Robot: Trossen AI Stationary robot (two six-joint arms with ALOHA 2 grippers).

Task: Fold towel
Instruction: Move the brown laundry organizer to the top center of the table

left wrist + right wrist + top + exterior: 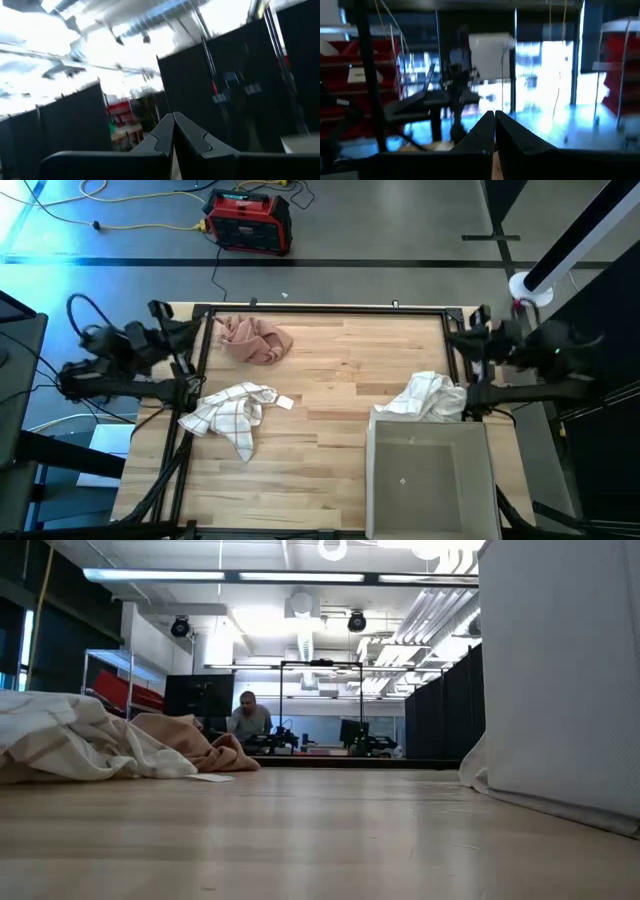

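Towel (233,415), white checked cloth, lies crumpled near your counter's (330,370) left edge; pink cloth (255,338) bunched behind it, another white cloth (428,395) draped against the grey bin (430,480). Left claw (173,125) and right claw (494,122) both clenched, moving at the sides.

Checked white towel (232,412), pink cloth (255,338)

My overhead view is evenly lit, with a blue glare in the upper left corner. At table level, ceiling strip lights (160,575) blow out the top centre, and the near wood blurs. My left wrist view is smeared and overexposed upper left; the right wrist view is soft, backlit by bright windows.
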